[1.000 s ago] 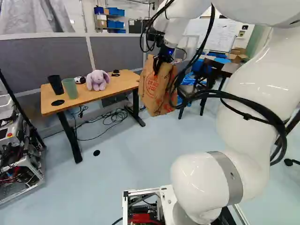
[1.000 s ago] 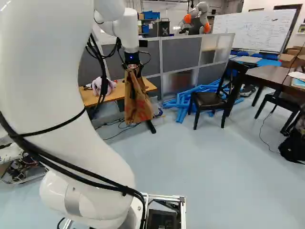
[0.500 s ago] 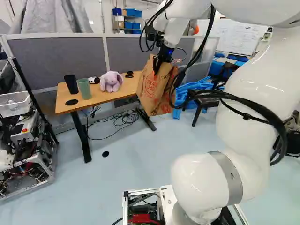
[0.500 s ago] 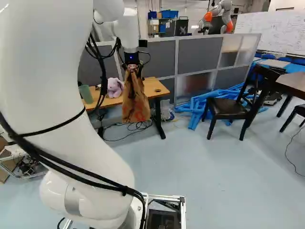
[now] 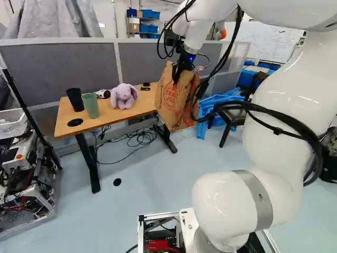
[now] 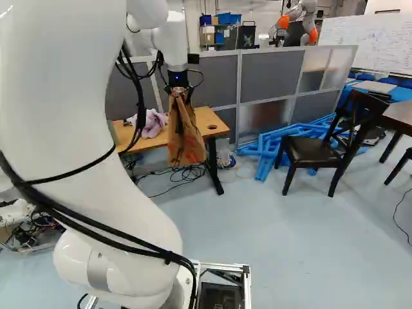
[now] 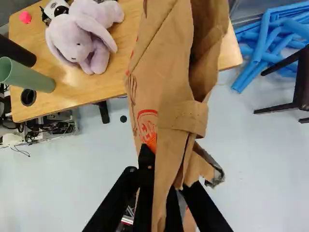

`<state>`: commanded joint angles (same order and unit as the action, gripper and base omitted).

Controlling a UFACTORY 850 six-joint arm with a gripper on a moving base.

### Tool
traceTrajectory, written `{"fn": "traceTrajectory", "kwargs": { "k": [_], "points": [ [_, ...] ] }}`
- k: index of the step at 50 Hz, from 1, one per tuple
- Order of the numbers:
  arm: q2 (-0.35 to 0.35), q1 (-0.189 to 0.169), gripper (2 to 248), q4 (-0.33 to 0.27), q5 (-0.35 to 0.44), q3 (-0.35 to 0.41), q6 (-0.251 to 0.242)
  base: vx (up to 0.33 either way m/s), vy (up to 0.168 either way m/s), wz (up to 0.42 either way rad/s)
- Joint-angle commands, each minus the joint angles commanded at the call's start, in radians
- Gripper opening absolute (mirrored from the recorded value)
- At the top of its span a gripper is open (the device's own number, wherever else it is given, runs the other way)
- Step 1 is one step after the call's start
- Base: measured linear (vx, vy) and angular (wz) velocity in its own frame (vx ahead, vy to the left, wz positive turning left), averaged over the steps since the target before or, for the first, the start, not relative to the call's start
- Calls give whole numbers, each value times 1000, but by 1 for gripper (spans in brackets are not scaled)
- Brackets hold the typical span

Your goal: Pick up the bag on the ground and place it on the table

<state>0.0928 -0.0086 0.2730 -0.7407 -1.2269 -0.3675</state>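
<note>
Where the pale floor ends, a long grey partition crosses the room. A large white robot arm rises at the right of the left base view, bending over at the top. A light wooden worktop with dark legs stands near the partition. At the left of the left base view is an open cart of electronics and wires. In the right base view, a dark chair stands right of the worktop, just beside a heap of blue tubes.

A brown paper bag with red print hangs well off the floor, slightly tilted in the left base view, near the worktop's right end; whether it touches the worktop I cannot tell. The black pincer is closed on the bag, pinching its paper between two fingers.

On the worktop sits a floppy-eared lilac plush rabbit. Left of it in the left base view, a green cup and a black cup stand upright, near each other.
</note>
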Motion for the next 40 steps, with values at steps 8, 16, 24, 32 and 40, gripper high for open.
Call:
{"fn": "traceTrajectory", "kwargs": {
  "k": [8,16,24,32,40],
  "points": [
    [0,0,21,0,0,0,0,142,3,1],
    [0,0,21,0,0,0,0,140,2,-1],
    [0,0,21,0,0,0,0,142,2,-2],
    [0,0,21,0,0,0,0,155,4,-7],
    [0,0,21,0,0,0,0,167,2,-1]
  ]
}}
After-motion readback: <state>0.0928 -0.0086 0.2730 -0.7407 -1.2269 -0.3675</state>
